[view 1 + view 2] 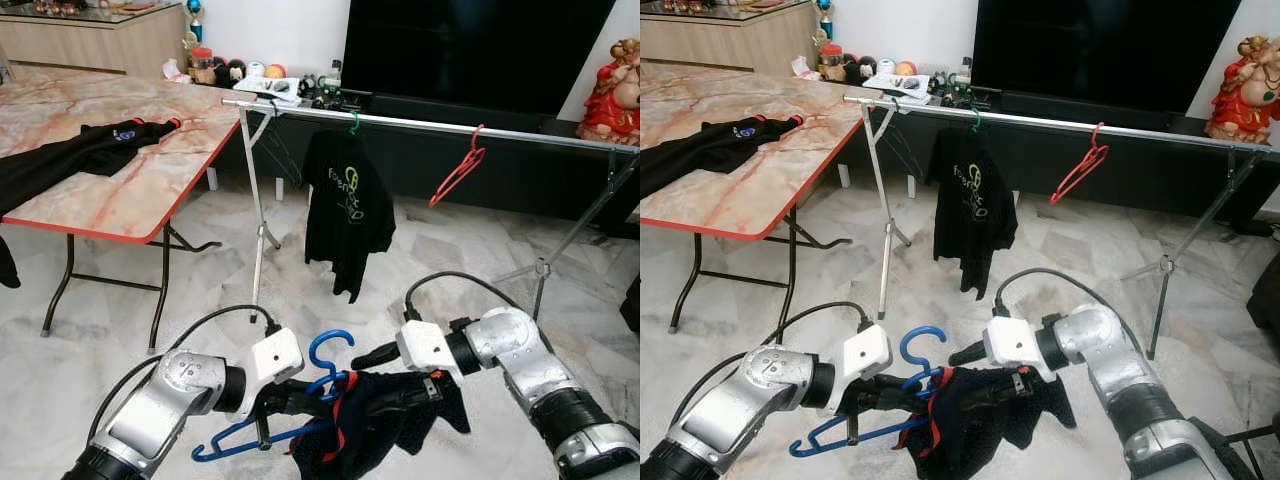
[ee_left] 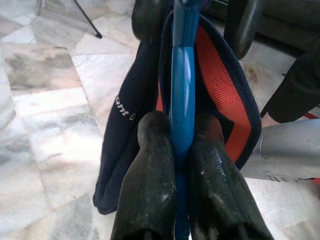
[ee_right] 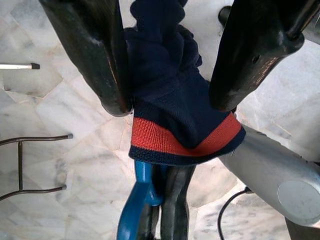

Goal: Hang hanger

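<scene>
Home living rm: big TV (image 1: 470, 45), marble floor (image 1: 420, 250), sideboard (image 1: 90, 40).

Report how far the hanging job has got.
Done: one black shirt already hangs on the rail, beside a bare red hanger. In hand: the left hand is shut on the blue hanger, and the right hand is open around the dark garment with a red-trimmed collar at it. Left: finish dressing the hanger, then hook it on the rail; another garment lies on the table.
</scene>
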Motion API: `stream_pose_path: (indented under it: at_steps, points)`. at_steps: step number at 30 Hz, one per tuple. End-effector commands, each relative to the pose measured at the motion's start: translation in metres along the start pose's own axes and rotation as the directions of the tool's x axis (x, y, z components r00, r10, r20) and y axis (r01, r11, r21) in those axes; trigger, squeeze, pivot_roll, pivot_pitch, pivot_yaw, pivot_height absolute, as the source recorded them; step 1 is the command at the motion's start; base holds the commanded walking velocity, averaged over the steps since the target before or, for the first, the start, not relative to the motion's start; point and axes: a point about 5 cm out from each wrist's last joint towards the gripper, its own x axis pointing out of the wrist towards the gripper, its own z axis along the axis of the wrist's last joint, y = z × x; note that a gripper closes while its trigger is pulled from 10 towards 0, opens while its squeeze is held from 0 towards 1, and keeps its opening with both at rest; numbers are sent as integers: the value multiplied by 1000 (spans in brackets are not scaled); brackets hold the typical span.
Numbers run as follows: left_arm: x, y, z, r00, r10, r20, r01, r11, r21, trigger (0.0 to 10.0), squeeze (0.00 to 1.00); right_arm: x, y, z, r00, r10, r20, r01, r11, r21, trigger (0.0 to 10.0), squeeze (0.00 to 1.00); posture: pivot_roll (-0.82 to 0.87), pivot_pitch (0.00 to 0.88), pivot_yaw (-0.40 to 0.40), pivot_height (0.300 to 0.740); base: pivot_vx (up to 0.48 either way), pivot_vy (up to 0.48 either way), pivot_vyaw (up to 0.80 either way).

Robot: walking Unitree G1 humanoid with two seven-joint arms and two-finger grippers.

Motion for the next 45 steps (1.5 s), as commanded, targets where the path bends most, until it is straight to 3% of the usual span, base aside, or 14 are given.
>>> stream_pose_path:
  at_steps: [1, 9, 19, 20, 21, 45]
  points:
    - [0, -1, 14, 999, -20, 28, 19, 998, 53, 10000, 0, -2, -4, 3, 1000, 6, -25, -7, 1000, -30, 10000, 0, 169, 5, -98, 740, 0, 0, 0]
    - [2, -3, 19, 999, -33, 27, 31, 997, 72, 10000, 0, 5, -9, -2, 997, -58, -43, 58, 998, -8, 10000, 0, 174, 13, -101, 740, 0, 0, 0]
    - [5, -5, 23, 999, -44, 23, 42, 995, 93, 10000, 0, 11, -5, -6, 999, -2, -35, 3, 999, 44, 10000, 0, 181, 19, -104, 740, 0, 0, 0]
    - [5, -5, 24, 999, -46, 22, 44, 994, 97, 10000, 0, 12, -6, -6, 999, -4, -32, 6, 999, 44, 3882, 0, 181, 19, -104, 740, 0, 0, 0]
    - [5, -5, 24, 999, -47, 22, 45, 994, 98, 10000, 0, 12, -6, -6, 1000, -9, -26, 10, 999, 49, 0, 0, 181, 19, -104, 740, 0, 0, 0]
    - [7, -1, 30, 999, -32, 26, 28, 991, 132, 10000, 0, 14, -4, -8, 1000, 20, -9, -19, 996, 88, 0, 0, 182, 21, -104, 740, 0, 0, 0]
